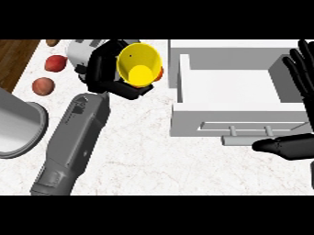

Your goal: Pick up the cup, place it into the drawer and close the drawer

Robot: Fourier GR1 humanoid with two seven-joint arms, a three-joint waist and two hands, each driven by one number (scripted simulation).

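Note:
A yellow cup (140, 65) is held tilted above the counter, its mouth facing up toward me. My left hand (104, 69) is shut on it, fingers curled round its left and lower side. To its right stands the white drawer (185, 73), pulled open with nothing inside, its handle (252, 130) along the near front. At the right edge my right hand (309, 87) is open with fingers straight up, and its thumb (285, 146) points left just below the drawer's handle.
Two red fruits (54, 63) (43, 86) lie at the counter's left, near a wooden floor edge. A grey cylinder container (10, 121) fills the left side. A white object (80, 49) and an orange item (159, 73) peek out behind the cup.

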